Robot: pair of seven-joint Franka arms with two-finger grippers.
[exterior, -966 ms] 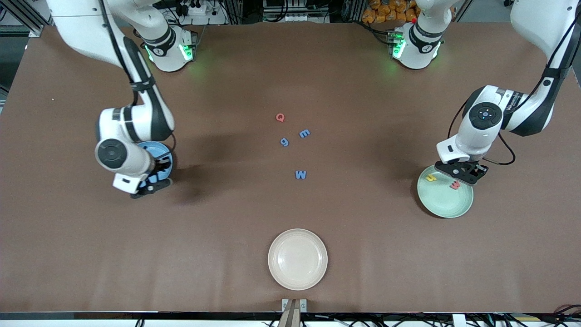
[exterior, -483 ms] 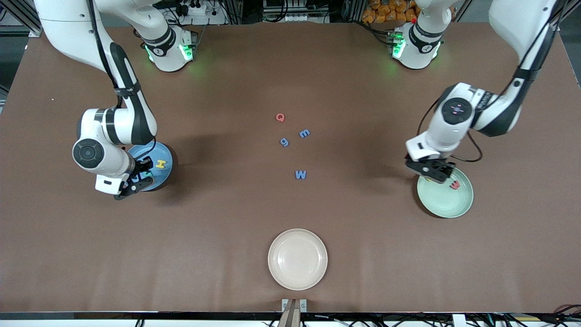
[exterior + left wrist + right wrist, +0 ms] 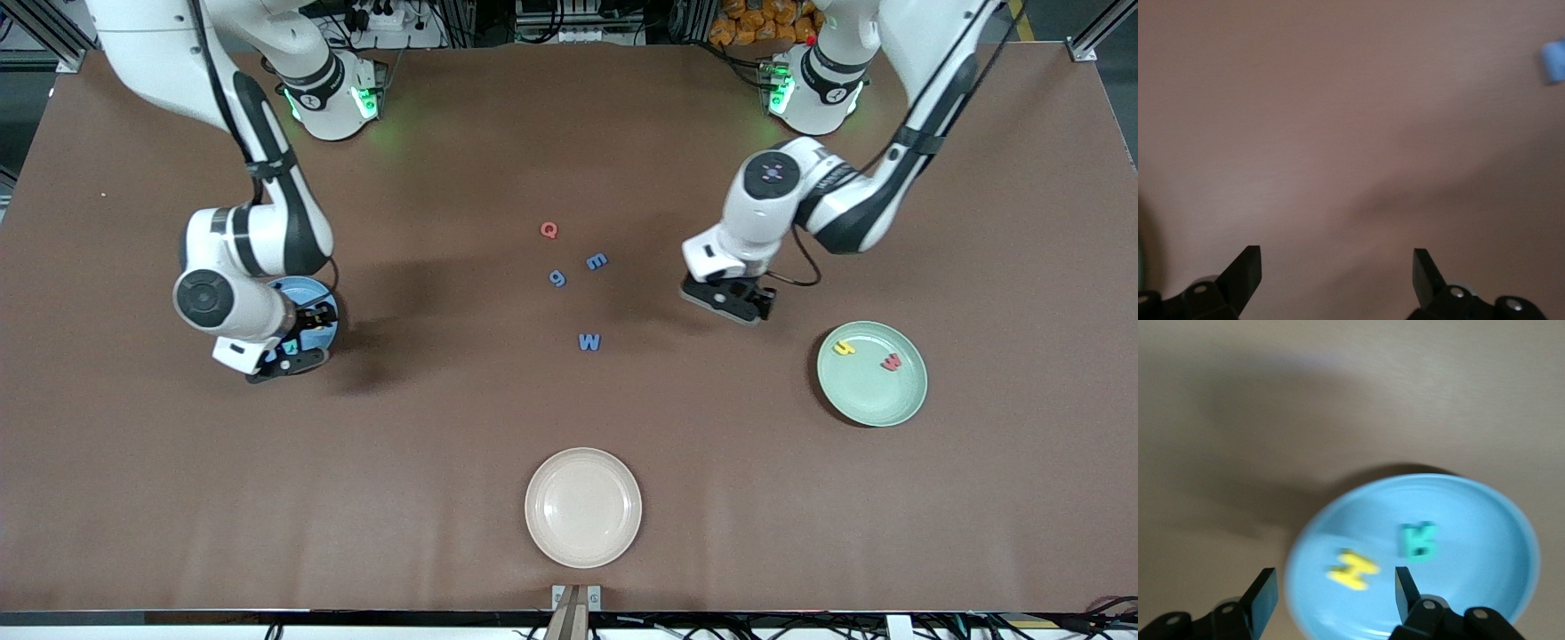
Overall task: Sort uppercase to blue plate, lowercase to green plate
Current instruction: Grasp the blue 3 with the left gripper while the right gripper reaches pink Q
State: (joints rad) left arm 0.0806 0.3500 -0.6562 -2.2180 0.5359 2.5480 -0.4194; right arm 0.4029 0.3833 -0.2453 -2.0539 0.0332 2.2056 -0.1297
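We saw the green plate (image 3: 872, 373) at the left arm's end, with the yellow h (image 3: 843, 348) and red w (image 3: 891, 361) in it. The blue plate (image 3: 1485, 513) was half hidden in front view; only the right wrist view showed yellow H (image 3: 1353, 569) and teal R (image 3: 1419, 541) inside. The right gripper (image 3: 1333, 592) hovered over it, wide open, empty. The left gripper (image 3: 1337, 269), over bare table between the green plate and blue W (image 3: 589, 341), was spread, empty. Farther than W lay g (image 3: 557, 278), m (image 3: 597, 261), Q (image 3: 549, 230).

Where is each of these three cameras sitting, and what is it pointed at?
Front view: high across the table, facing both arms, seeing all plates and letters.
Left wrist view: on the left arm, looking down at bare table; left gripper open.
Right wrist view: on the right arm, above the blue plate; right gripper open.
Shared: the blue plate also shows in front.
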